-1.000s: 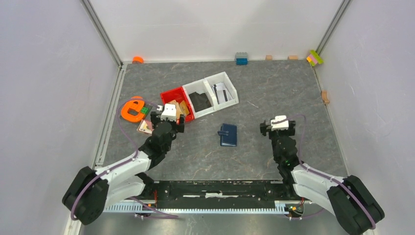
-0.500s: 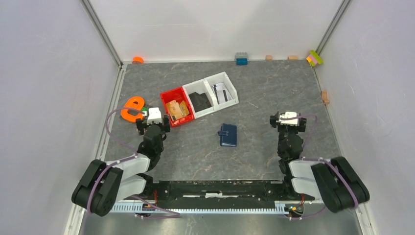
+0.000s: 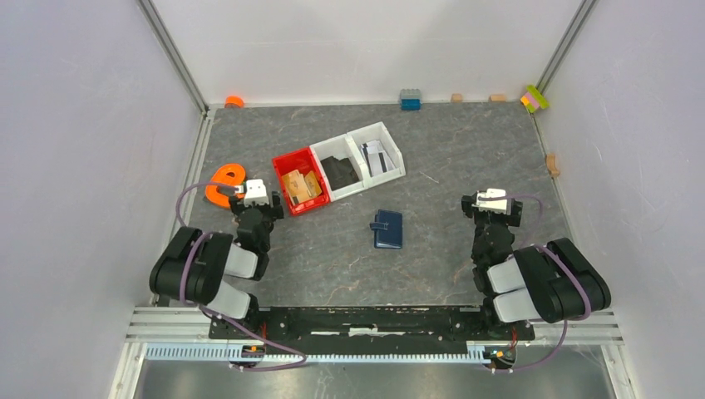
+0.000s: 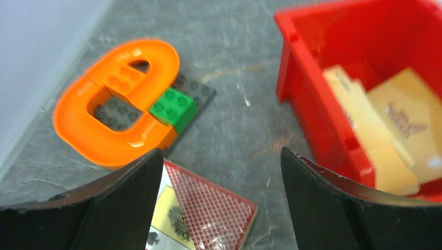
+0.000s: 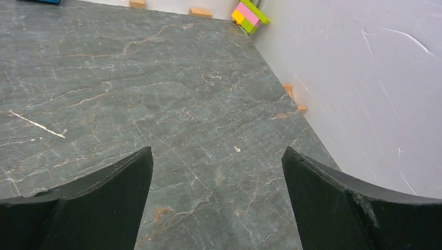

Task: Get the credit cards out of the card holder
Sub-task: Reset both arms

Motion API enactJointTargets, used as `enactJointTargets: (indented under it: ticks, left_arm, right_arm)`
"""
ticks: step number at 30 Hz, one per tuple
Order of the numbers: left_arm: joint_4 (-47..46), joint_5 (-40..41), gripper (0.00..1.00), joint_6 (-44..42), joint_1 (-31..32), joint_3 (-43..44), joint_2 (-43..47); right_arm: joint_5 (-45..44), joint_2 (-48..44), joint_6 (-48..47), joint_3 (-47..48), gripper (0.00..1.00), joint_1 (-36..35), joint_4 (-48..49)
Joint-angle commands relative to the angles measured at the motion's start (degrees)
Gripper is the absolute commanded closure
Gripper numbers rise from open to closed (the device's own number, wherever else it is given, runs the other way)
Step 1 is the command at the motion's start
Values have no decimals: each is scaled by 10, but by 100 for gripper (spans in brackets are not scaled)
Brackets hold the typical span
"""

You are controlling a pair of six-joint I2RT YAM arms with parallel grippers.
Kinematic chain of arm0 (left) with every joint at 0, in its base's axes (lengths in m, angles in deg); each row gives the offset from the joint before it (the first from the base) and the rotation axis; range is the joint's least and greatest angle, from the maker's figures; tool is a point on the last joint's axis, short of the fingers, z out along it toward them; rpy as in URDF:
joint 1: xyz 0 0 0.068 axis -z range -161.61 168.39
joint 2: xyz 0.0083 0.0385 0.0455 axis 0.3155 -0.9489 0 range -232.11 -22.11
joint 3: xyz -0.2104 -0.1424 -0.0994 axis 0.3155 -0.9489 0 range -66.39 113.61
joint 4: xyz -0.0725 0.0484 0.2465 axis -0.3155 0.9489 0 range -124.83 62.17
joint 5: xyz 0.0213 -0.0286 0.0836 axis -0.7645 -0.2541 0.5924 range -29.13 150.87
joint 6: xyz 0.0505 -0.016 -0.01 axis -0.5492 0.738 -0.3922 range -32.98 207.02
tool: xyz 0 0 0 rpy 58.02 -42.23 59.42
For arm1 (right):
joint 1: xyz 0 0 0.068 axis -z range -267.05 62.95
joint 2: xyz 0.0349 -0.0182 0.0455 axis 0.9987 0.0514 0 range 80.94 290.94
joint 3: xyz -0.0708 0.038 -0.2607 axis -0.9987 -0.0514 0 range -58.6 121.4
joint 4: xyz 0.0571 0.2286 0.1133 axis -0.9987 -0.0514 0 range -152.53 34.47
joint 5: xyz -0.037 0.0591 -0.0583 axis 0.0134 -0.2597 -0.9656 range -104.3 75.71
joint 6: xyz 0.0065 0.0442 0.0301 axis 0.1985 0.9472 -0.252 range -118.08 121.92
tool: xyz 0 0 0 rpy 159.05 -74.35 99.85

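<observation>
Two claws you run, left gripper (image 4: 219, 174) and right gripper (image 5: 218, 174), both spread wide, gripping nothing, card holder (image 3: 387, 229) folded shut between them, long axis near-to-far, strap tab (image 3: 377, 224) pointing left, credit cards (image 3: 376, 156) in white bin (image 3: 397, 160).

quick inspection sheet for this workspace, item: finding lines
surface: grey stone-look tabletop, veined and flat
job's things: card holder closed, flat mid-table, apart from both pincers; credit cards appear to lie in the end white bin
clutter: red bin with brown pieces; orange ring, green brick and playing card at left; blue brick by the back wall
grippers: left pincer open, holding nothing; right pincer open, holding nothing
cables: purple cable looped along each arm, off the job's things
surroundings: white walls on three sides
</observation>
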Motion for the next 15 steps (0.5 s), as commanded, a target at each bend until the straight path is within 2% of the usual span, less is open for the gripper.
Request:
enactJointTargets:
  ticks: [1, 2, 3, 4, 7, 15]
  left_arm:
    - [-46, -104, 15, -26, -18, 13, -26]
    - [27, -115, 17, -21, -25, 40, -10]
    - [25, -115, 16, -10, -34, 47, -17]
    - [-6, -94, 1, -7, -34, 43, -32]
    - [46, -50, 0, 17, -35, 66, -28]
    - [36, -52, 0, 18, -38, 64, -30]
  right_arm:
    - [26, -9, 11, -86, 2, 11, 53]
    - [26, -7, 11, -85, 2, 11, 54]
    - [26, -4, 10, -86, 2, 11, 60]
    - [26, -5, 10, -84, 2, 11, 55]
    - [37, -8, 15, -77, 2, 18, 37]
    - [26, -9, 20, -78, 2, 19, 38]
